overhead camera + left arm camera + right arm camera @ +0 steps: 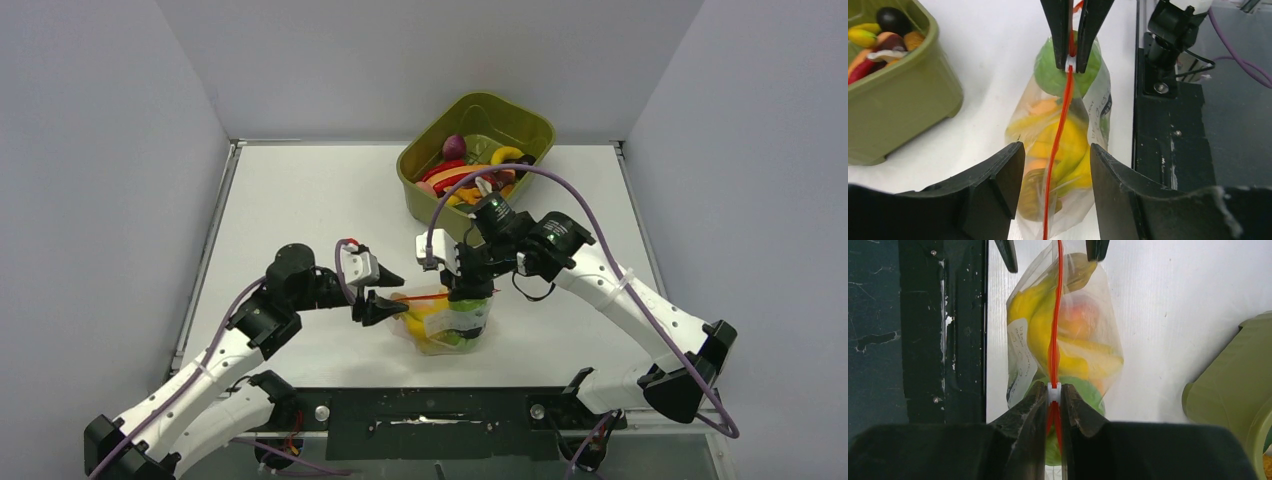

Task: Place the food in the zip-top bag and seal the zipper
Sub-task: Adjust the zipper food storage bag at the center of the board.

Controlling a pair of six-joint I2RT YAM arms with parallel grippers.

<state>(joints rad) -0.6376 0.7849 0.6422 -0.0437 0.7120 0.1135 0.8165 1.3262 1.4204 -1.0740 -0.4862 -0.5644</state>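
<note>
Well, the zip-top bag (452,322) hangs from my right gripper above the table (300,200) just ahead of the arm bases, between my two grippers and well apart from the olive tub (420,180). It bulges with the food (1040,335): yellow bananas, something orange, and a green lime (1050,70) at the far end as the left wrist sees it.

The right gripper (1054,390) is closed tight on the zipper (1054,330), pinching it at a small white slider (1070,62). The left gripper (1057,150) stands half open with a finger on either side of the red strip, gripping nothing. I can't quite tell whether its pads brush the film.

I judge the bag to be light and floppy. The film is thin, crinkly and probably slick, so a pinch there would slide or merely stretch it. The toys inside look hard and rounded, and I'd expect them to roll and shift the load if the bag is moved. The zipper is the one stiff part, so that is where I'd take hold, clamping the strip at the left end as an anchor. From here I can't be sure the track is pressed shut along its whole length.
</note>
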